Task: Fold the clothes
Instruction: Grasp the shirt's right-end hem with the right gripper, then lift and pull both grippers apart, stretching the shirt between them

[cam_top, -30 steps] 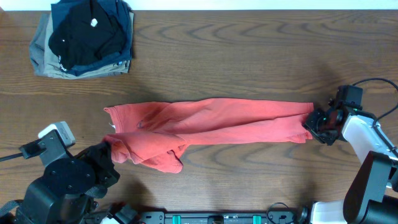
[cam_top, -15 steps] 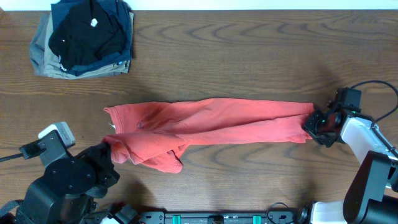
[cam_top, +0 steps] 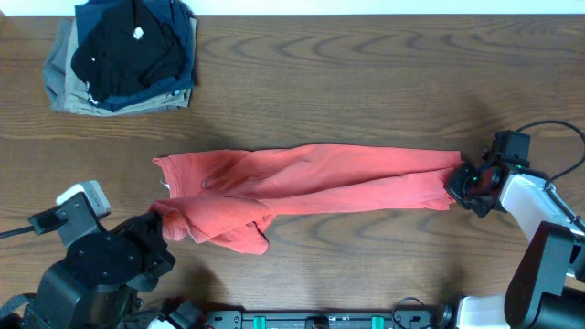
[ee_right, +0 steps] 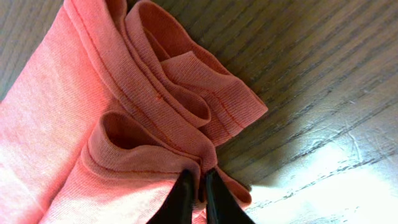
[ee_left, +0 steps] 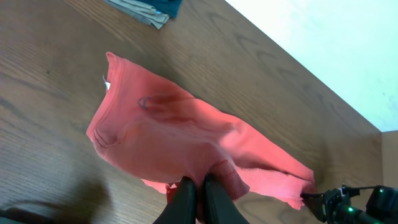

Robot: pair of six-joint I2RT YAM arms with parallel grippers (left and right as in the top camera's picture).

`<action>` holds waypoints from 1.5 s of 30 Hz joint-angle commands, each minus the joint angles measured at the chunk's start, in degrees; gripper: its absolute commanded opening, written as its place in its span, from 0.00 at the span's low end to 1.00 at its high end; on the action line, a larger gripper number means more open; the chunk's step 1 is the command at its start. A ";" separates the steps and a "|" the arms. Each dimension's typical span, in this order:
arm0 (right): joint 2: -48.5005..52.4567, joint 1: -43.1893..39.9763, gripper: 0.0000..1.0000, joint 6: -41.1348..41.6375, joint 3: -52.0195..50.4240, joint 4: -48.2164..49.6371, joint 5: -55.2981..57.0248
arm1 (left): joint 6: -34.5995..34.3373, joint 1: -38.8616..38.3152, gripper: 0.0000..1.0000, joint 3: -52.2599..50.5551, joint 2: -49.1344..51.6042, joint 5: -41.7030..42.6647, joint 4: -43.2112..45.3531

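Overhead: pinched shut on coral T-shirt [cam_top: 311,178], left gripper [cam_top: 160,219] at its left end, right gripper [cam_top: 454,186] at its right.

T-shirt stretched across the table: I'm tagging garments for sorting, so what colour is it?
The T-shirt is coral-red; the overhead view shows it best.

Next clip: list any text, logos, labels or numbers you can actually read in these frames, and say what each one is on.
No readable text in any view.
Coral-red T-shirt: no lettering shows on the bunched fabric.
White tag at its neck: too small to read.
White mark on the folded black garment: too small to read.
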 commanded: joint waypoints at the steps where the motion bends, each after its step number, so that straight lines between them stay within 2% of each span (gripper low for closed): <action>1: 0.46 -0.17 0.10 0.24 -0.17 0.09 0.39 | -0.50 -0.13 0.06 0.85 0.11 -2.01 -0.17; 4: 0.46 -0.17 0.13 0.20 0.11 -0.07 0.39 | -0.50 -0.13 0.06 0.85 0.11 -2.03 -0.15; 14: 0.46 -0.17 0.16 -0.24 0.85 -0.83 0.66 | -0.50 -0.13 0.06 0.85 0.11 -2.03 -0.13; 23: 0.46 -0.15 0.20 -2.01 5.62 -8.15 3.02 | -0.52 -0.13 0.06 0.85 0.11 -2.05 -0.07; 33: 0.48 -0.04 0.17 -2.10 4.81 -8.09 2.97 | -0.52 -0.13 0.06 0.85 0.11 -2.03 -0.13; 45: 0.48 0.96 0.22 -1.27 2.84 -5.55 2.69 | -0.52 -0.13 0.06 0.85 0.11 -2.03 -0.11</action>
